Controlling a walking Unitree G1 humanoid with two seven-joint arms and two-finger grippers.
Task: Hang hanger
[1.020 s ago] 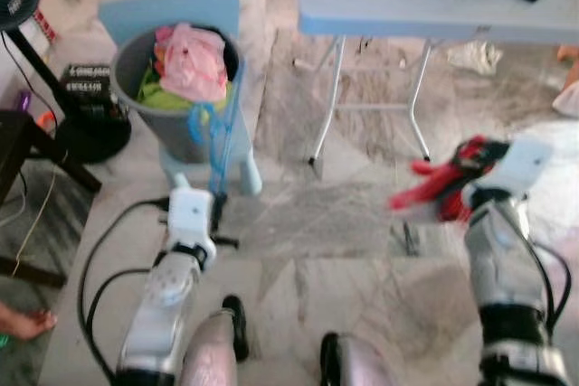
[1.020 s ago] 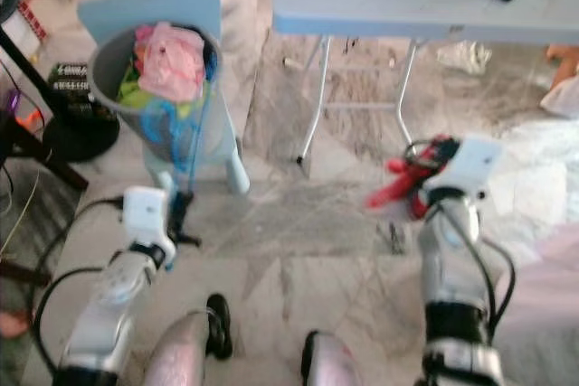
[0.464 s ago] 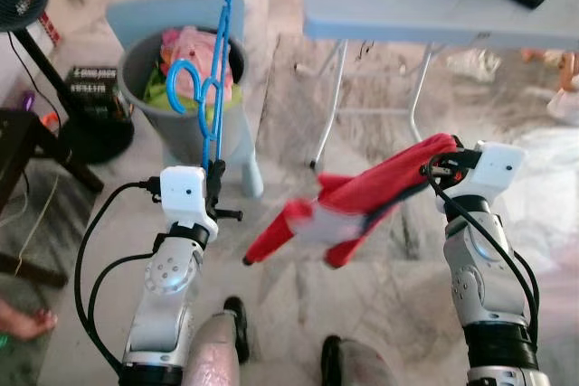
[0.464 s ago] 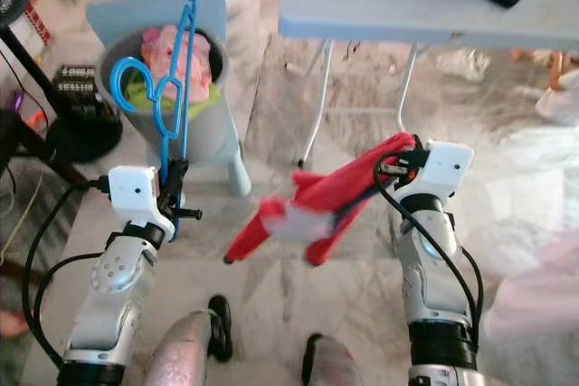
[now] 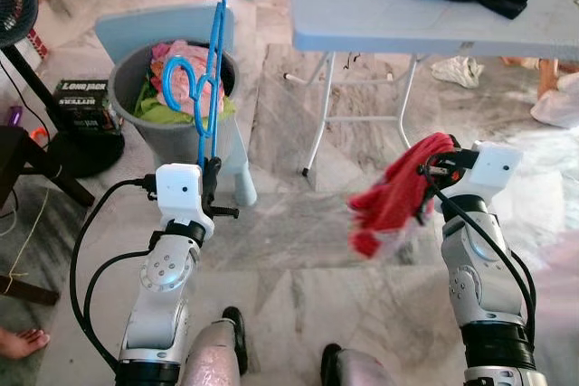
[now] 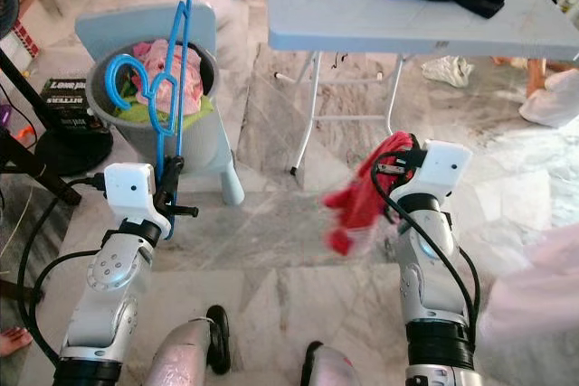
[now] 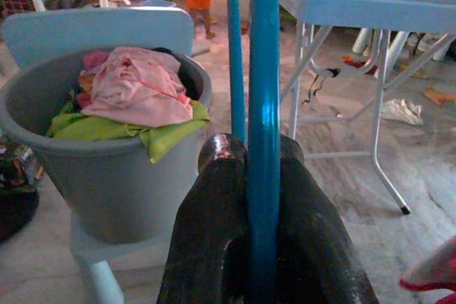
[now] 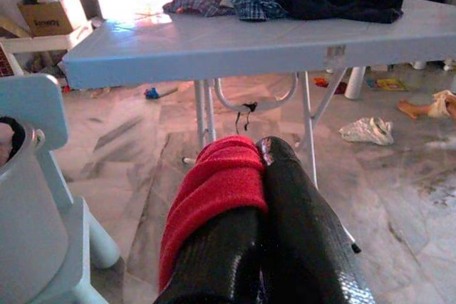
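Since half a second ago, our right end effector [image 5: 432, 167] has let the red cloth garment [image 5: 394, 194] bunch closer, still clamped. Our left end effector [image 5: 210, 169] clamps the blue plastic hanger [image 5: 206, 88] upright before us; swinging cloth could slip or snag.

Two silver arms, white box-shaped wrist housings, looping black cables; the left gripper [image 7: 263, 247] and right gripper [image 8: 260, 233] have glossy black fingers.
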